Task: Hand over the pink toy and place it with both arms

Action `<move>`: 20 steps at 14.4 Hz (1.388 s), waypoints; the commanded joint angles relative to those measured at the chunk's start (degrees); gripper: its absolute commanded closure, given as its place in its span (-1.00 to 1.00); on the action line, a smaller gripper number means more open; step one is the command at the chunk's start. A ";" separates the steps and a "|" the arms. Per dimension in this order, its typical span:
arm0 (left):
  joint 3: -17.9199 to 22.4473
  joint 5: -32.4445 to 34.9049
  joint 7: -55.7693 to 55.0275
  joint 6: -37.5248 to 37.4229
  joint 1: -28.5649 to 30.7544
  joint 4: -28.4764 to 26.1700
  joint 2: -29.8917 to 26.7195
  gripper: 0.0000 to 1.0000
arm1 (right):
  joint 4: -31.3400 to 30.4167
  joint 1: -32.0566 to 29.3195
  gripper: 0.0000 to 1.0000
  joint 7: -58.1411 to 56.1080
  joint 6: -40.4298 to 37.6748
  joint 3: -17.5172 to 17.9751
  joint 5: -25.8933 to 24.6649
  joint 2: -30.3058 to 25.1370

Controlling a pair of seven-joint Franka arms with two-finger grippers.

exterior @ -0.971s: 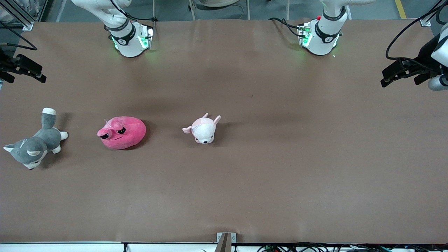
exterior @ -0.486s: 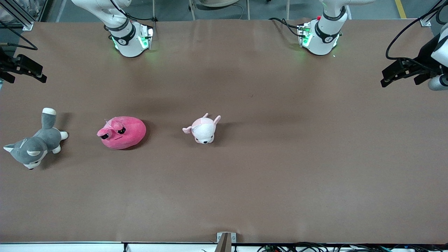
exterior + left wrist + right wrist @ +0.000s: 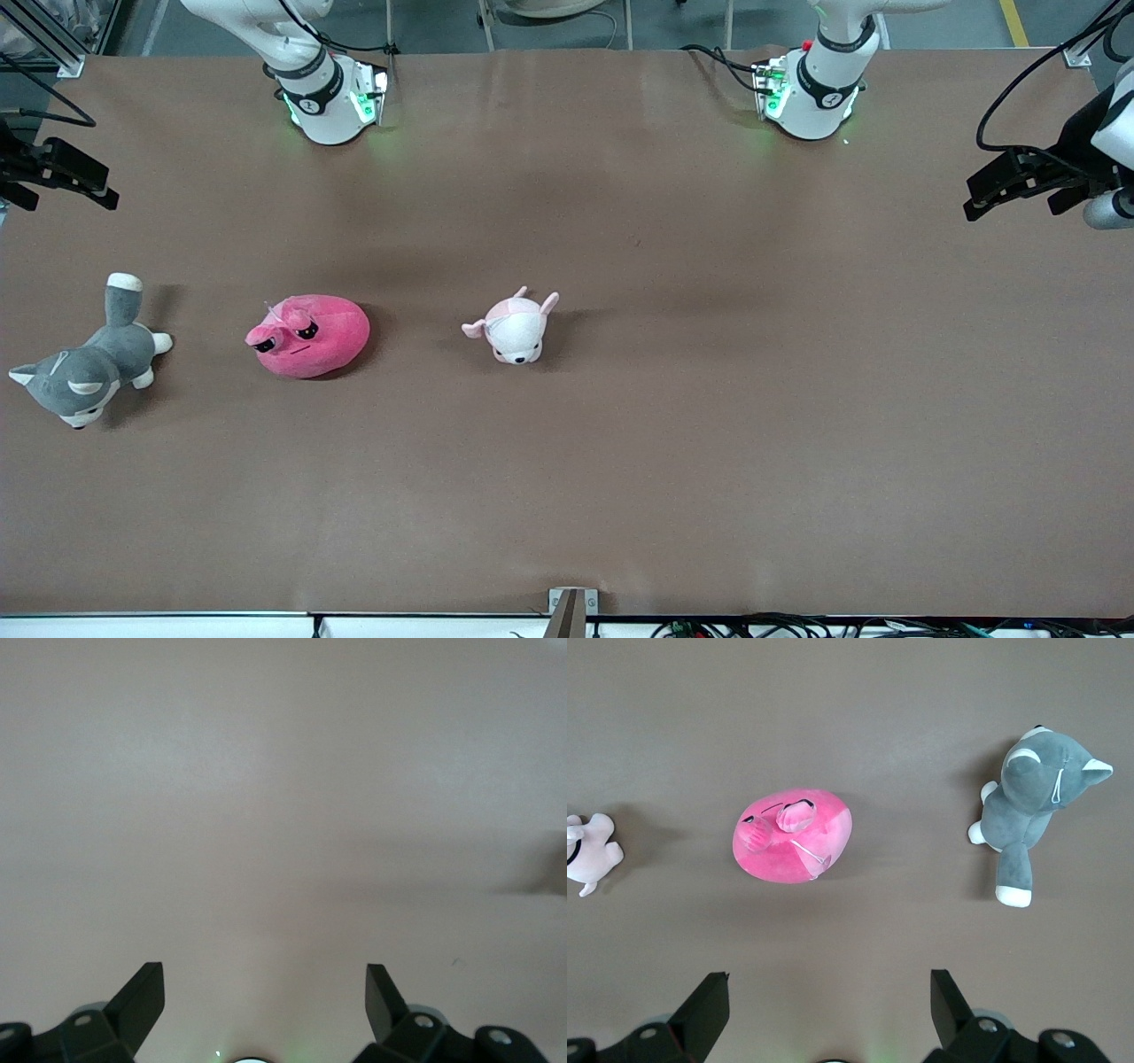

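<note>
The pink toy (image 3: 310, 337) lies on the brown table toward the right arm's end, between two other plush toys. It also shows in the right wrist view (image 3: 793, 837), face up with dark half-closed eyes. My right gripper (image 3: 830, 979) is open and empty, high over the table near the pink toy. My left gripper (image 3: 266, 970) is open and empty, high over bare table. Both grippers show in the front view; the right arm's base (image 3: 323, 97) and the left arm's base (image 3: 811, 89) show there.
A grey-and-white plush dog (image 3: 89, 368) lies beside the pink toy at the right arm's end of the table, also in the right wrist view (image 3: 1032, 806). A small pale pink-and-white plush (image 3: 514, 328) lies near the table's middle. My dark grippers hang at both table ends.
</note>
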 commanded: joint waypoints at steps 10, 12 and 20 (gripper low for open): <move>-0.57 -1.12 9.73 2.87 1.05 0.04 -0.21 -1.00 | -1.68 0.32 -1.00 -0.08 0.33 -0.02 0.79 -1.73; -0.57 -1.65 9.73 3.04 1.05 0.04 -0.13 -1.00 | -1.68 0.32 -1.00 0.09 0.07 -0.02 0.79 -1.73; -0.31 -2.80 9.73 4.01 1.05 -0.05 -0.13 -1.00 | -1.68 0.23 -1.00 0.45 -0.46 -0.02 0.79 -1.82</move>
